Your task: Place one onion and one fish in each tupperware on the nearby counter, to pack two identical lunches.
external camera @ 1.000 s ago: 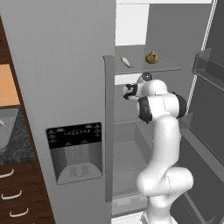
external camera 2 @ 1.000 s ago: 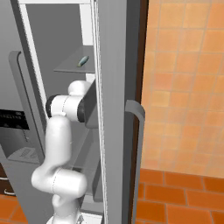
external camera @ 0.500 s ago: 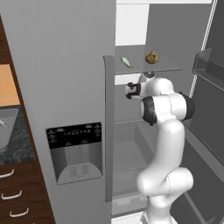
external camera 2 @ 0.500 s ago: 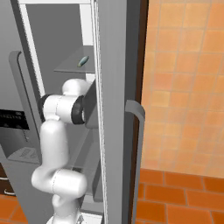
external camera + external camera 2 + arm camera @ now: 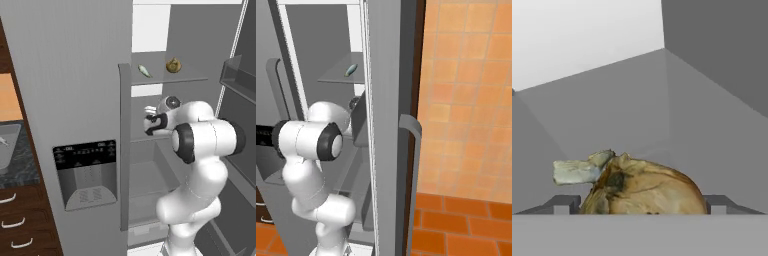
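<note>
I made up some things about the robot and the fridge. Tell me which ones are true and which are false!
1. An onion sits on a fridge shelf. True.
2. A fish lies on that same shelf, left of the onion. True.
3. The fridge door is closed. False: it stands open.
4. The onion in the hand view is green. False: it is brown and tan.
5. The gripper is above the shelf. False: it is below it.
</note>
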Motion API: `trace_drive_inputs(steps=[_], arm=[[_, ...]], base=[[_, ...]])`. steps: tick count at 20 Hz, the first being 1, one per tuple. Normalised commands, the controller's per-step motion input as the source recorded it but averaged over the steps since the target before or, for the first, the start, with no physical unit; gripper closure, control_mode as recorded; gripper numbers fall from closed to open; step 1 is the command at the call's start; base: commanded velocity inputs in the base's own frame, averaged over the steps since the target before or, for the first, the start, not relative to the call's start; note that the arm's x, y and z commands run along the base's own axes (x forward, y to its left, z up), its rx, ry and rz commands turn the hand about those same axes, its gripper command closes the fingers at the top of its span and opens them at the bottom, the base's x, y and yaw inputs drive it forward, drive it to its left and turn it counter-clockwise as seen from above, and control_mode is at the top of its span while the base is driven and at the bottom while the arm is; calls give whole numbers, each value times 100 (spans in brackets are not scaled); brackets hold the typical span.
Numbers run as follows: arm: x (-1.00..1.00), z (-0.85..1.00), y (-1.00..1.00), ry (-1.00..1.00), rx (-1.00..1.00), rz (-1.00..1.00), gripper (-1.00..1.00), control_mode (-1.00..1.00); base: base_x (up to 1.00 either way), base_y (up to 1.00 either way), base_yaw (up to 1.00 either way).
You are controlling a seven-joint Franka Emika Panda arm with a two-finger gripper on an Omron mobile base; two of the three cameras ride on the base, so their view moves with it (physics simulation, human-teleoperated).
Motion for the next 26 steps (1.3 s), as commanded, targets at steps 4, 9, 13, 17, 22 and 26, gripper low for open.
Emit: trace_drive_inputs(steps=[4, 9, 13, 17, 22, 26], arm=[[-100, 91, 0, -8, 0, 0, 100, -100], [-100, 100, 0, 0, 0, 1, 100, -100], [-100, 98, 11, 15, 0, 7, 100, -100], [-100, 51, 7, 23, 0, 11, 100, -100], [-100, 3, 7, 25, 0, 7, 100, -100], [-100, -1, 21, 26, -3, 15, 100, -100]], base=[[0, 0, 0], [0, 0, 0], [0, 0, 0], [0, 0, 0], [0, 0, 0], [0, 0, 0]])
